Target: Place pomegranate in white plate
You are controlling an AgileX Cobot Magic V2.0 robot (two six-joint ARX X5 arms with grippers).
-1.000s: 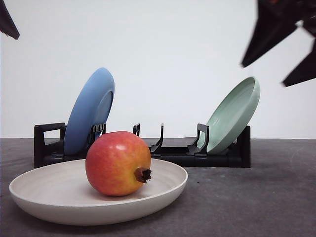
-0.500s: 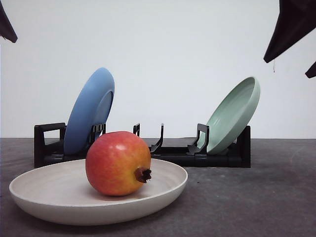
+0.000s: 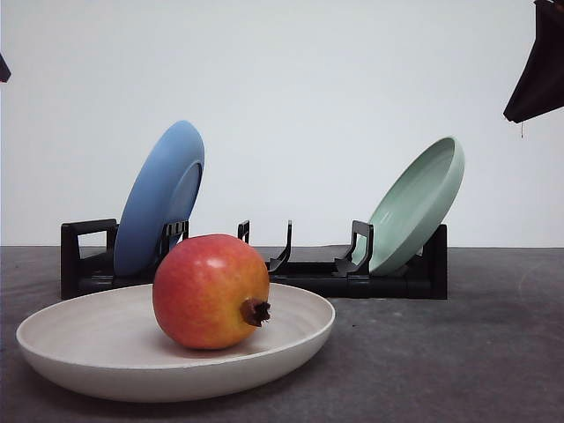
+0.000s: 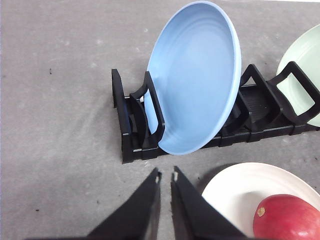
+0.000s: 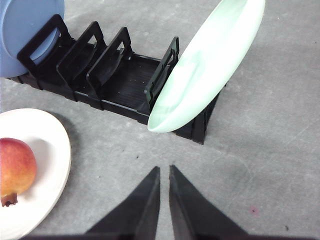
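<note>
Resting in the white plate (image 3: 106, 352) at the near left, the pomegranate (image 3: 210, 292) points its crown rightward. Both the left gripper (image 4: 165, 176) and right gripper (image 5: 164, 170) hover with fingers nearly together, holding nothing.

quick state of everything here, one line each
pomegranate: resting in the white plate, crown stub pointing right
white plate: flat on the table
blue plate: leaning in the rack
pale green plate: leaning in the rack
dish rack: middle slots empty
left gripper: shut, holding nothing
right gripper: shut, holding nothing
</note>
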